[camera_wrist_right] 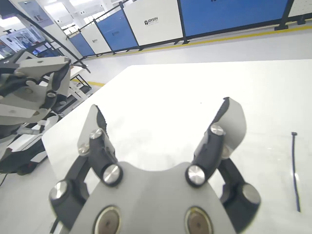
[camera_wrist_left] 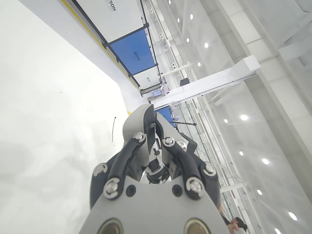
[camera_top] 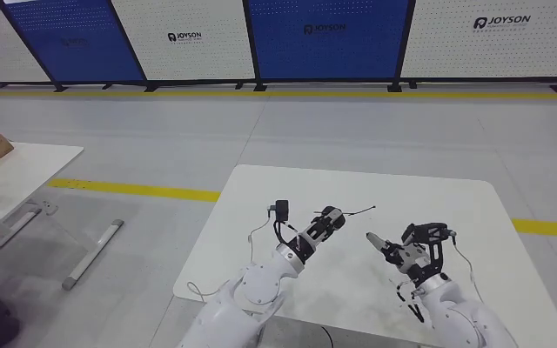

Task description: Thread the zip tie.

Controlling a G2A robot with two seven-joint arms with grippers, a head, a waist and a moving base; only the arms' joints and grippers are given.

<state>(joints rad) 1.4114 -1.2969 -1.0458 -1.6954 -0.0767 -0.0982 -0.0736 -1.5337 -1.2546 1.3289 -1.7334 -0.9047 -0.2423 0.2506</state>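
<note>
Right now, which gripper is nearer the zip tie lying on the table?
Right. The tie lies close beside the right gripper; the left gripper is farther off, shut on a second tie.

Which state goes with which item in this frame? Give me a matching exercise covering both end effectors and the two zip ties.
Items:
1. left end effector
2. right end effector
3. held zip tie
4. loose zip tie

States:
A. lies flat on the white table
B. open, nothing between its fingers
C. shut on a tie
D. sticks out past closed fingertips, off the table

Pairs: 1-C, 2-B, 3-D, 4-A
</note>
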